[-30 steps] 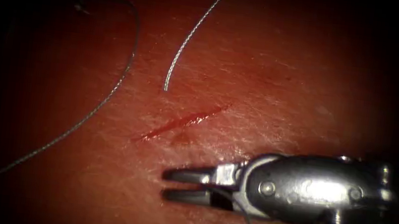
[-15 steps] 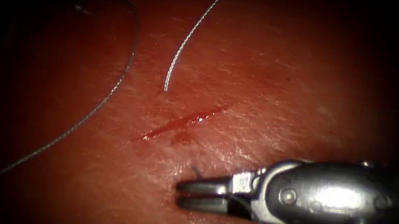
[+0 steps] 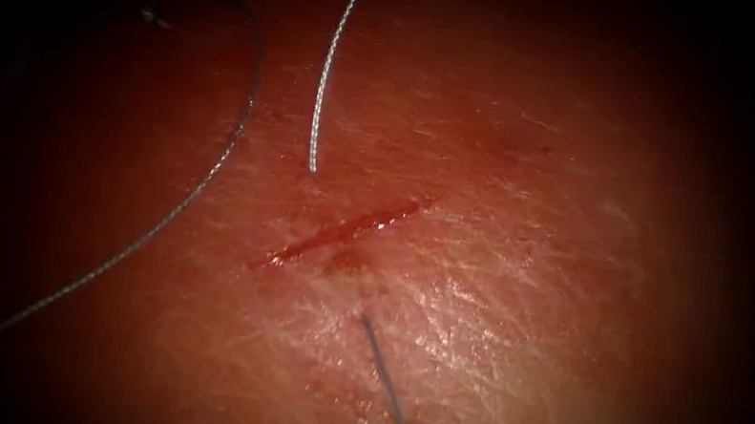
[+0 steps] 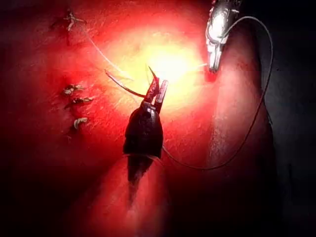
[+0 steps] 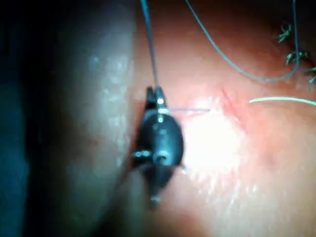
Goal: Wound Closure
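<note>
Endoscope: the cut (image 3: 346, 230) lies slantwise mid-tissue (image 3: 531, 289), short and wet with red fluid (image 3: 347, 261). A thread (image 3: 320, 90), a thin bright curve, comes down from the far edge. It goes into the tissue just beside the cut's L side. Thread (image 3: 387, 386) comes out of the tissue on the R side of the cut, near it, and runs straight toward the near edge. Another long stretch of thread curves over the L part of the tissue, well apart from the cut.

L wrist: the L tool (image 4: 157, 89) has its jaws clamped on the needle (image 4: 123, 85) near one end, and the rest of the curve sticks out sideways, free in the air. The R tool (image 4: 213, 66) hangs nearby, apart from the L tool, jaws together. Thread (image 4: 261, 98) swings from it in a wide loop and passes back behind the L tool's body. Three stitch knots (image 4: 74, 90) sit in a row, w/ a fourth further off.

R wrist: the R tool (image 5: 155, 91) has its jaws closed on the thread (image 5: 149, 44). One strand goes up and away, and a fainter one crosses to the tissue beside the cut (image 5: 229, 98). A thread (image 5: 281, 100) lies past the cut, going into the tissue near it. Stitch knots (image 5: 291, 57) show close to the thread loop.
</note>
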You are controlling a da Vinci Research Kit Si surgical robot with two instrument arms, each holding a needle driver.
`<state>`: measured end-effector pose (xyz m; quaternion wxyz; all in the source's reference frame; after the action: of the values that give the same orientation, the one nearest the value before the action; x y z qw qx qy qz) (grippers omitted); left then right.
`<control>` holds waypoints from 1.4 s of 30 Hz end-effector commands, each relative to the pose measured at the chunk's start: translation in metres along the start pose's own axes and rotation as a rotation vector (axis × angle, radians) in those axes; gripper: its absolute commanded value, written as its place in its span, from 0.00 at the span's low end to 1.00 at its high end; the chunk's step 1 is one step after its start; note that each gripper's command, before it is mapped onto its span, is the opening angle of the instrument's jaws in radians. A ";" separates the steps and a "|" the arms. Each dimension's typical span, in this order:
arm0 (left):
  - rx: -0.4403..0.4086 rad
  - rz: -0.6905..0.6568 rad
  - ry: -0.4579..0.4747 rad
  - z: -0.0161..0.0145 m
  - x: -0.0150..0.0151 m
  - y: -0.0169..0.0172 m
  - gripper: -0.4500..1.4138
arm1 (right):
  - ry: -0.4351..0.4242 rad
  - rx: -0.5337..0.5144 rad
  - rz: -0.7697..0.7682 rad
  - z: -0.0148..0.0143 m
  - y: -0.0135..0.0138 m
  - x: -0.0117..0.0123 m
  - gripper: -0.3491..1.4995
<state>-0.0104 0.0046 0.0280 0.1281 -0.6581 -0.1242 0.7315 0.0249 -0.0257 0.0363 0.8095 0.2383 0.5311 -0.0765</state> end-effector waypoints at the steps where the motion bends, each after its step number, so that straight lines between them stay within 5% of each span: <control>1: -0.002 -0.003 0.001 0.0006 -0.0009 0.0003 0.00 | 0.007 0.022 0.007 0.0006 -0.0014 0.0001 0.00; 11: -0.001 -0.002 0.001 0.0008 -0.0010 0.0003 0.00 | -0.001 0.231 0.038 0.0003 -0.0039 0.0011 0.00; 13: -0.001 -0.002 0.001 0.0007 -0.0010 0.0003 0.00 | -0.007 0.179 0.030 0.0002 -0.0029 0.0006 0.00; 16: -0.002 -0.002 0.001 0.0006 -0.0010 0.0003 0.00 | -0.011 0.040 0.047 -0.0012 -0.0009 0.0001 0.78; 18: -0.003 -0.002 0.001 0.0005 -0.0009 0.0002 0.00 | -0.009 -0.062 0.055 -0.0026 0.0007 -0.0001 0.89; 25: -0.003 -0.002 0.001 0.0006 -0.0009 0.0002 0.00 | -0.011 -0.285 0.055 -0.0063 0.0072 -0.0003 0.96; 42: -0.003 -0.002 0.001 0.0005 -0.0009 0.0002 0.00 | 0.045 -0.355 0.040 0.0022 0.0107 -0.0029 0.96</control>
<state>-0.0104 0.0046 0.0282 0.1275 -0.6582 -0.1245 0.7314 0.0288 -0.0172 0.0423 0.8292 0.1021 0.5480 0.0410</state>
